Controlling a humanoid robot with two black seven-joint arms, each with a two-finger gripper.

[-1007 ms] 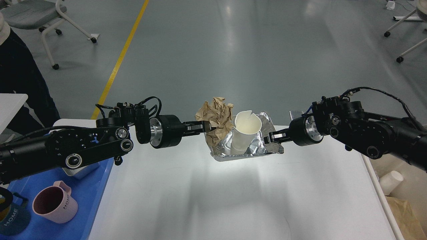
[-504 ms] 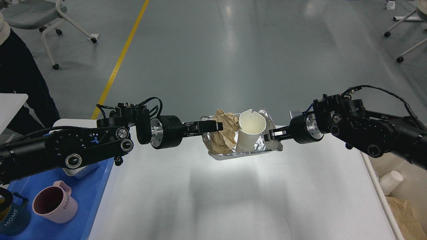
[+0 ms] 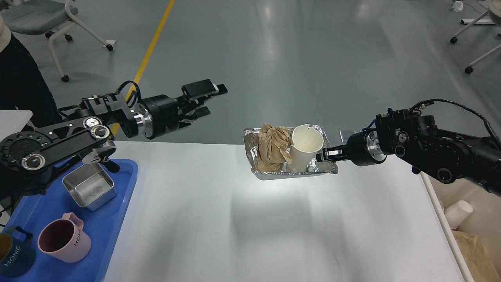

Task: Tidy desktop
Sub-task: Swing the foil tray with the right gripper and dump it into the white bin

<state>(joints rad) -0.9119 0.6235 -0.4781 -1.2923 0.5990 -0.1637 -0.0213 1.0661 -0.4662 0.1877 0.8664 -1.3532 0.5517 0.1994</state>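
The white desktop [image 3: 250,235] fills the lower part of the head view. A crumpled foil tray [image 3: 252,158] holds a wad of brown paper [image 3: 273,148] and a white paper cup [image 3: 305,150]. It hangs above the desktop near its far edge. My right gripper [image 3: 325,154] is shut on the tray's right rim and carries it. My left gripper [image 3: 207,100] is open and empty, raised up and to the left, well apart from the tray.
A blue plastic tray [image 3: 121,196] at the left holds a steel box [image 3: 89,187], a pink mug [image 3: 64,237] and a dark blue mug [image 3: 13,250]. A cream bin [image 3: 465,231] with a cup and brown paper stands at the right. Chairs stand on the floor behind.
My left gripper let go of the brown paper, which dropped into the foil tray, then opened and swung up and left. My right gripper shifted the tray slightly right.
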